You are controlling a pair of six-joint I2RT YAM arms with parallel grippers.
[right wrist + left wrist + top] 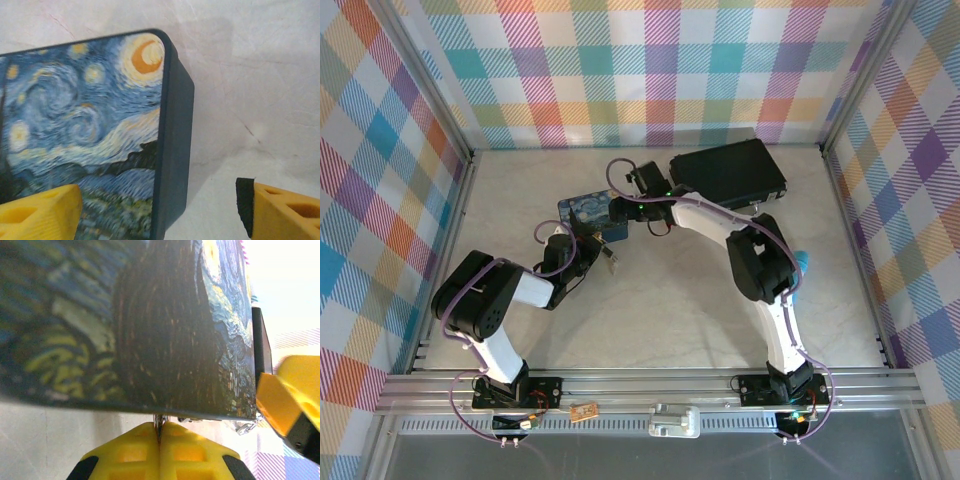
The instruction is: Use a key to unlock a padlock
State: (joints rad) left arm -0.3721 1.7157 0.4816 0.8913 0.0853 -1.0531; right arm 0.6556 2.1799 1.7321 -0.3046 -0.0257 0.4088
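Barely showing, slim metallic key [159,421].

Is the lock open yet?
Not yet. Done: the key looks picked up, a thin metal sliver pinched in the shut left gripper beside the blue tin. In hand: the right gripper hangs open over the tin's edge. Left: putting the key into the padlock and turning it.

We see the blue starry tin [582,212] boxed in: left gripper [159,432] tight against its edge, right gripper [155,210] straddling its side wall, black case [728,172] behind. Tabletop [660,310] in front lies open.
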